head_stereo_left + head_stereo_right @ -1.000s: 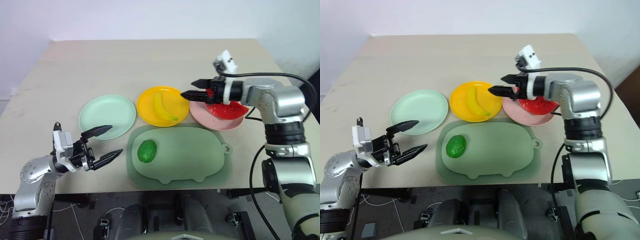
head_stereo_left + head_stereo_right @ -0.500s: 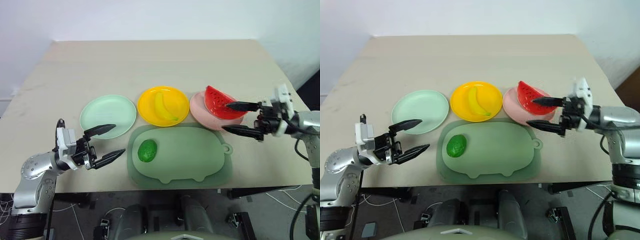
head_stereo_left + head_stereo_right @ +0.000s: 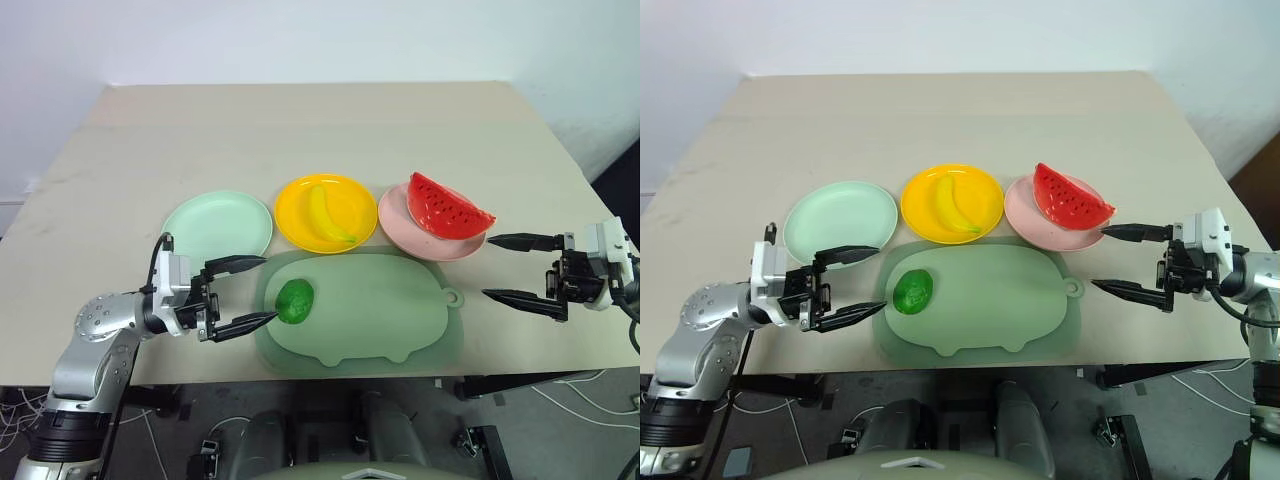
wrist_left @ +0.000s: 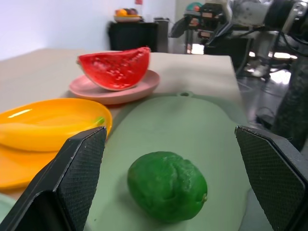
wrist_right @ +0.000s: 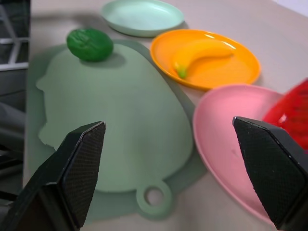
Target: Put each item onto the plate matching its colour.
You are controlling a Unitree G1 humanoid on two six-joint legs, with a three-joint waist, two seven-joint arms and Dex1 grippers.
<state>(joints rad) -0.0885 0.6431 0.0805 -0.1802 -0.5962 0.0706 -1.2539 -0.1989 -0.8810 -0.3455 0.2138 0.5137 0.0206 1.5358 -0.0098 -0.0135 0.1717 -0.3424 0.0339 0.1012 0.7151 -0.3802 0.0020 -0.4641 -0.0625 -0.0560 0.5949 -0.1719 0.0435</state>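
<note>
Plastic plates, three [image 3: 217, 223]; toy foods, three [image 3: 295, 301]; one mat [image 3: 400, 310].

This looks like a robotics lab or test room rather than a home. A plain beige table [image 3: 300, 130] stands against a bare white wall [image 3: 300, 40], with cables [image 3: 15, 415] trailing on the dark floor at about 7 o'clock. Beyond the table, the left wrist view shows a black cabinet [image 4: 132, 36] with a bowl of fruit [image 4: 127, 14] on top, and dark machinery on stands [image 4: 240, 24] at roughly 1 o'clock.
</note>
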